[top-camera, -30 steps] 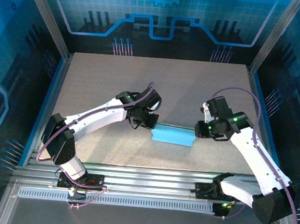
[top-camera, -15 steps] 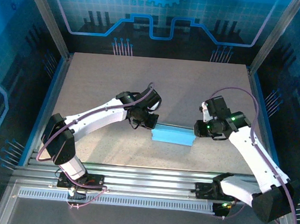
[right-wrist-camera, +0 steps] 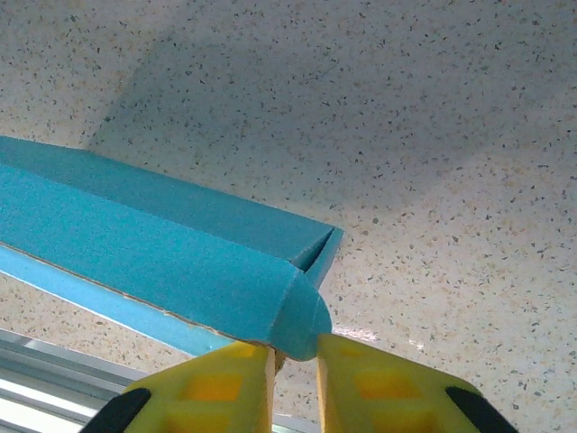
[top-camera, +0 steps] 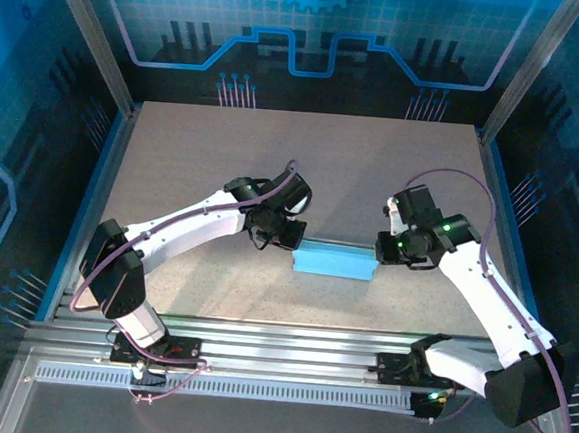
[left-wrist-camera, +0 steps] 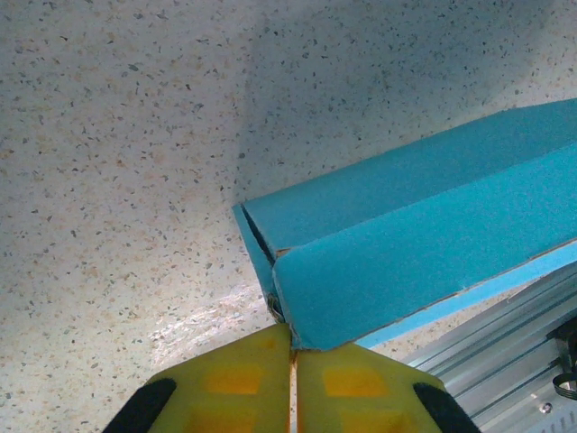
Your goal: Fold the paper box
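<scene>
- The paper box (top-camera: 334,261) lies on the table (top-camera: 224,151), near the middle of its near half, its long side running left to right between the two arms.
- Progress, as I judge it: the long panels are already folded over into a low, flat shape, so most of the work looks done.
- What is left seems to be the two ends. The left end shows a dark slit where the panels do not sit flush. At the right end a small opening gapes beside a rounded tab.
- The left gripper (left-wrist-camera: 291,356) sits at the left end of the box. Its yellow fingers (left-wrist-camera: 230,383) are pressed together, and the box's corner runs straight into the seam between them, apparently pinched.
- The right gripper (right-wrist-camera: 295,361) sits at the right end of the box. Its jaws are nearly together, with the rounded tab caught in the narrow gap between them.
</scene>
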